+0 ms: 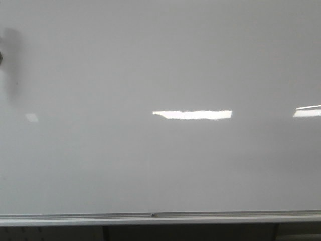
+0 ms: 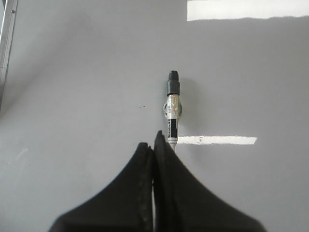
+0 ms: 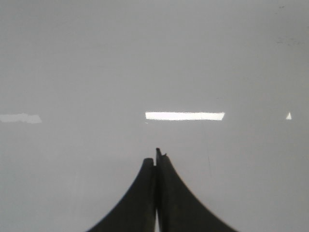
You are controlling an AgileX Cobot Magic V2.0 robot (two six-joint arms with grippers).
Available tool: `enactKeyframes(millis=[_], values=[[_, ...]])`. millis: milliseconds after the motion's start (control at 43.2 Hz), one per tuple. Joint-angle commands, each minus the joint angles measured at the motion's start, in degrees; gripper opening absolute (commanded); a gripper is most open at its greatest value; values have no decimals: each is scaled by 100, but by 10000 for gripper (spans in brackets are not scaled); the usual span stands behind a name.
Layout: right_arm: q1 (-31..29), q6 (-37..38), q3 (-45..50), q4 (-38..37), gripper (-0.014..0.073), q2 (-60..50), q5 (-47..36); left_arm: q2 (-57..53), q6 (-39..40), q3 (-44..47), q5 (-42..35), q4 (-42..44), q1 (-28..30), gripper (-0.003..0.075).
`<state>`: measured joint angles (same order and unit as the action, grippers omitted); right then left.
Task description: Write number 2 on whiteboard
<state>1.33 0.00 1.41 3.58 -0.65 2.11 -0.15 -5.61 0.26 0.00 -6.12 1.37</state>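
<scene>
Left gripper [image 2: 153, 145] has its jaws pressed together with nothing between them; a marker sits on a round mount on the whiteboard, beyond the fingertips; the marker has a black tip section, a silvery barrel below it with a dark patch and a pale end behind the fingertips; right gripper [image 3: 156, 158] has its jaws fully together with nothing between them, pointing at bare board.

Front view: the whiteboard [image 1: 160, 60] fills nearly the whole frame; silver frame [image 1: 160, 219] runs along its lower edge; bright light reflections [image 1: 193, 115] sit mid-board and at the right edge; a dark blurred smudge [image 1: 11, 60] sits at the far left edge, possibly part of the left arm or its shadow; neither gripper shows clearly here.

No number 2 visible on the board in any view; only a tiny dark speck [image 2: 142, 107] sits on the board beside the marker in the left wrist view; a strip of board frame [image 2: 7, 43] shows at one side of that view, well apart from the marker; wide bare board lies around both grippers.
</scene>
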Motion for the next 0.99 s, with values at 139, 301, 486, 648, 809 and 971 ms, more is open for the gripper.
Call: enactKeyframes(millis=[139,301,486,648,809,971], values=[[-40,0,-10,12,-66,-100,-453,-154,-3,199,-463,-20,-39,-20],[-40,0,-10,12,-66,-100,-453,-154,-3,199,-463,-20,-39,-20],[-40,0,-10,12,-66,-100,-453,-154,-3,199,-463,-20,-39,-20],[-40,0,-10,12,-66,-100,-464,-154,-3,199,-463,-20,-39,-20],[-40,0,-10,12,-66,-100,-518,-154,-3,199,-473,-20,-39,-20],[-40,0,-149,12,-66,-100,-547,-154,56,188,-843,-213,-39,-20]])
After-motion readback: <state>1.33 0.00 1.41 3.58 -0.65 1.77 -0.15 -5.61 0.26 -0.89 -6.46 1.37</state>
